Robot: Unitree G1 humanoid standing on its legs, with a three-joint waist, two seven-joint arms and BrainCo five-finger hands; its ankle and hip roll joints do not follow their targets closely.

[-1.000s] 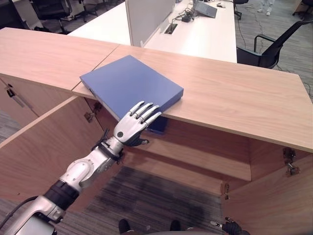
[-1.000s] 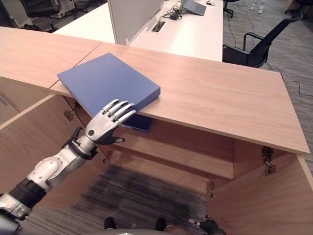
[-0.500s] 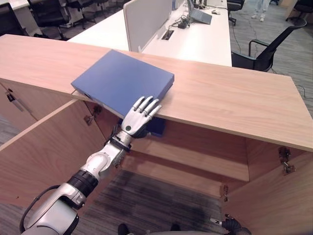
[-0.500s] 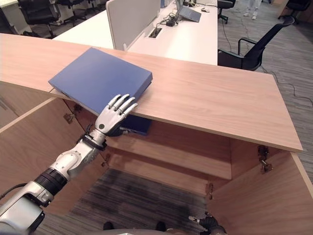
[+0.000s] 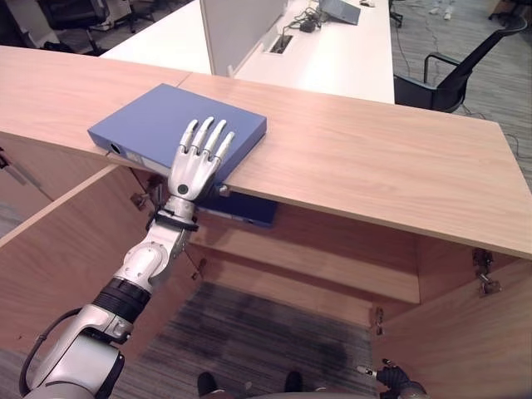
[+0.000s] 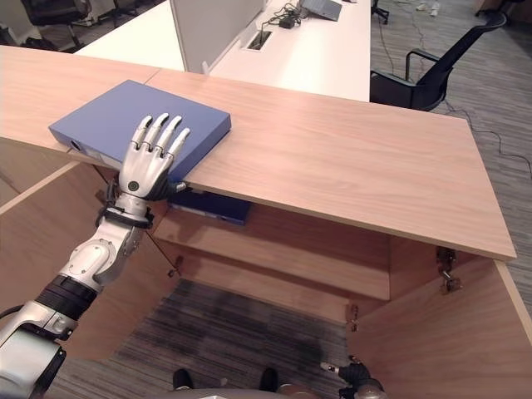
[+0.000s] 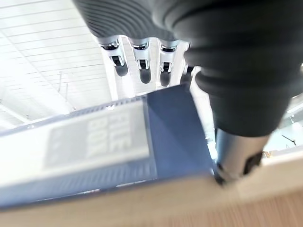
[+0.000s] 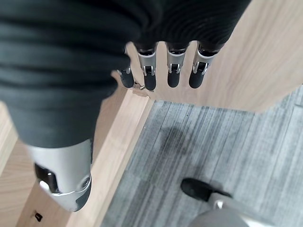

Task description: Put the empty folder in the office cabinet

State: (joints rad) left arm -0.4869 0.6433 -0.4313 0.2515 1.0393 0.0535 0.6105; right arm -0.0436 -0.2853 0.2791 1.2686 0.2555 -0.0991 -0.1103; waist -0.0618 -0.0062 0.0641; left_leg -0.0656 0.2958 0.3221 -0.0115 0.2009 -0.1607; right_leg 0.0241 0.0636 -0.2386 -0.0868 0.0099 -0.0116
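The blue folder lies flat on the wooden cabinet top, at the top's left end, with its near corner jutting out past the top's front edge. The cabinet below stands open: the left door is swung out under the folder, a shelf runs below the top, and a 2nd blue folder sits in the cabinet just under the first.

The step in hand looks like taking hold of the folder so it can go down into the open cabinet. To do it well, I would close the thumb under the overhanging corner while the fingers press from above, then draw the folder toward the front edge of the top before lifting, so it does not tip off unsupported. The left door stands close under the folder and should be kept clear of on the way down.

The left hand lies over the folder's near corner, fingers straight and spread above its cover. The left wrist view shows the fingertips reaching past the folder's spine and the thumb at the folder's corner. It has no real hold on it yet, as far as I can judge.

The right hand hangs low beside the right door, well below the cabinet top, fingers straight, holding nothing.
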